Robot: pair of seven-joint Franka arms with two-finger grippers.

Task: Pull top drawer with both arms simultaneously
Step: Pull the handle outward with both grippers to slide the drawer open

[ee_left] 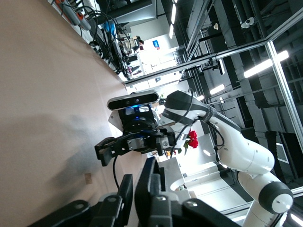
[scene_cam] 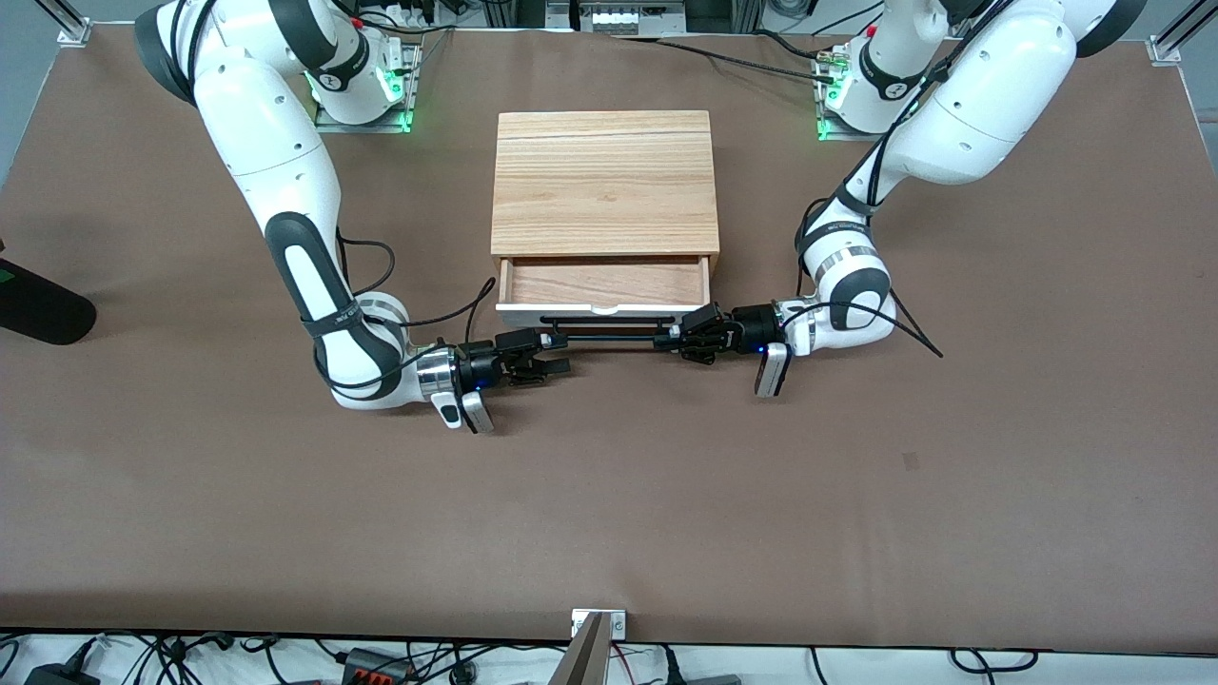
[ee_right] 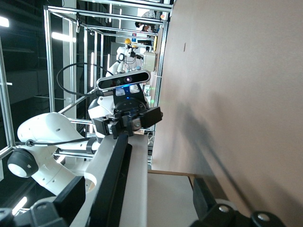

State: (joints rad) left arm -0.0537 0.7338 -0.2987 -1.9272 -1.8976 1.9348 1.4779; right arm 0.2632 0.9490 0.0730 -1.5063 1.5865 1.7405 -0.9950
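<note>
The top drawer [scene_cam: 604, 283] stands partly out of the wooden cabinet [scene_cam: 604, 181], its light-wood tray showing. Its white front [scene_cam: 571, 309] carries the black bar handle [scene_cam: 609, 335]. My left gripper [scene_cam: 677, 341] is shut on the handle's end toward the left arm; in the left wrist view [ee_left: 142, 178] its fingers [ee_left: 125, 191] pinch the black bar [ee_left: 150, 182]. My right gripper [scene_cam: 555, 350] is open at the handle's other end. In the right wrist view [ee_right: 137, 194] its fingers [ee_right: 204, 196] stand wide apart around the bar [ee_right: 113, 172] and the white front [ee_right: 138, 175].
A dark rounded object [scene_cam: 38, 306] lies at the table's edge at the right arm's end. Brown table mat [scene_cam: 609, 495] spreads nearer the front camera than the drawer. A metal bracket [scene_cam: 598, 623] sits at the near edge. Cables trail from both wrists.
</note>
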